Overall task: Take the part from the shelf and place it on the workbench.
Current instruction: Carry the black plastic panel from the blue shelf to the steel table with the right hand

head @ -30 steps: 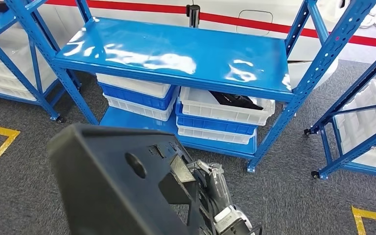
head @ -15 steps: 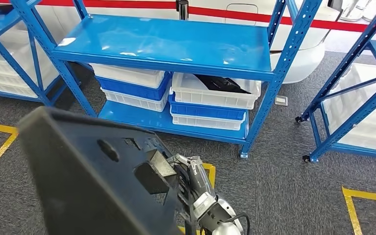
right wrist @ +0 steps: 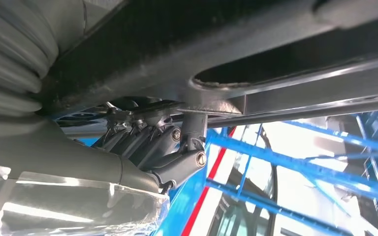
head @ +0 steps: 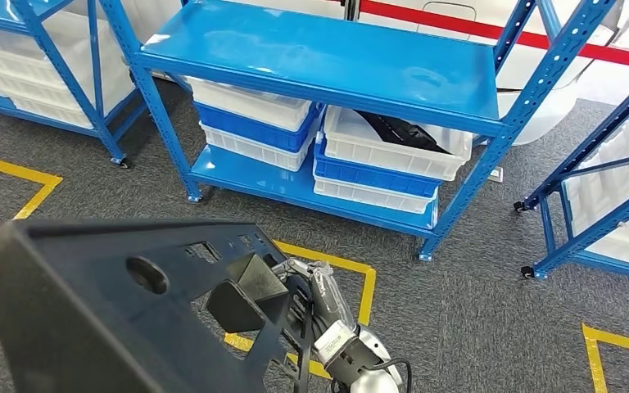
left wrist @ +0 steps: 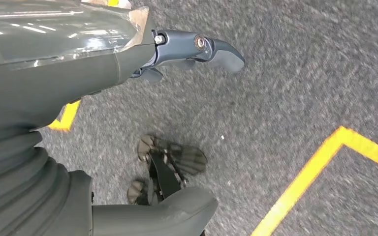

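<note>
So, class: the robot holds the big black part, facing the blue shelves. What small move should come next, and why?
Probably turn away from the shelf toward the workbench, keeping the grip steady: the right hand already holds the black part clear of the shelf, and no workbench is in view.

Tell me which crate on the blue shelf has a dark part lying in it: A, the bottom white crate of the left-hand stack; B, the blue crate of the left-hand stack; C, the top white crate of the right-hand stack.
C: the dark part lies in the top white crate of the right-hand stack, under the blue shelf board.
</note>
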